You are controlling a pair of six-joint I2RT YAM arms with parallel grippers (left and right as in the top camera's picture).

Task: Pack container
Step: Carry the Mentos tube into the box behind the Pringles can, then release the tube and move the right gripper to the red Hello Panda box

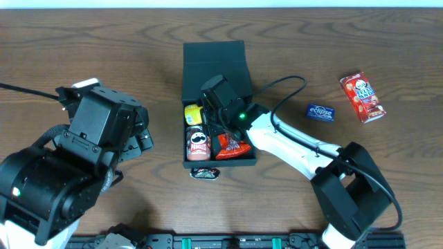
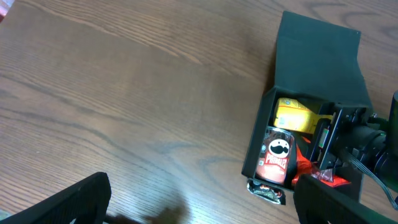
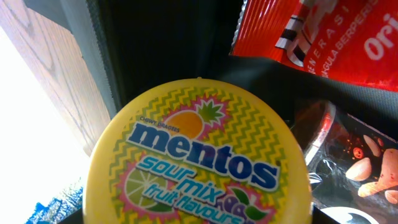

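The container point(image 1: 213, 62) is a dark square box in the middle of the table, its lid point(image 2: 320, 62) standing open at the far side. Inside lie a yellow Mentos tub point(image 1: 194, 113), a red Pringles can point(image 1: 198, 144) and a red snack packet point(image 1: 232, 146). My right gripper point(image 1: 205, 111) reaches into the box and is shut on the Mentos tub point(image 3: 199, 155), which fills the right wrist view against the container's dark wall point(image 3: 155, 43). My left gripper point(image 2: 202, 211) hovers open over bare wood left of the box, holding nothing.
A small dark wrapper point(image 1: 205, 173) lies on the table just outside the container's near wall. To the right are a blue Eclipse pack point(image 1: 320, 111) and a red snack box point(image 1: 362, 97). The right arm's cable loops beside the container.
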